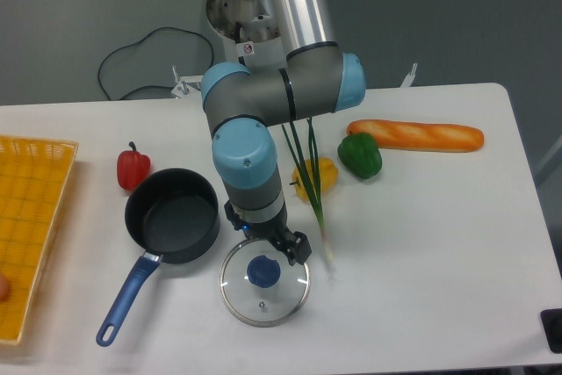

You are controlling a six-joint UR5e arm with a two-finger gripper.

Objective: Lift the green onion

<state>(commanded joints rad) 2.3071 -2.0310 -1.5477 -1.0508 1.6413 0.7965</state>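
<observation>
The green onion [317, 206] lies on the white table [421, 243], a thin dark stalk running from behind the arm's elbow down to a whitish root end near the glass lid. Its leaves cross a yellow pepper [318, 176]. My gripper [283, 248] hangs low just left of the root end, over the upper rim of the glass lid [263, 280]. The wrist above hides most of the fingers, so how the jaws stand does not show. Nothing is visibly held.
A dark saucepan [173, 216] with a blue handle sits left of the gripper, with a red pepper [133, 169] behind it. A green bell pepper [360, 155] and a baguette [416, 135] lie to the right. A yellow basket [31, 217] fills the left edge.
</observation>
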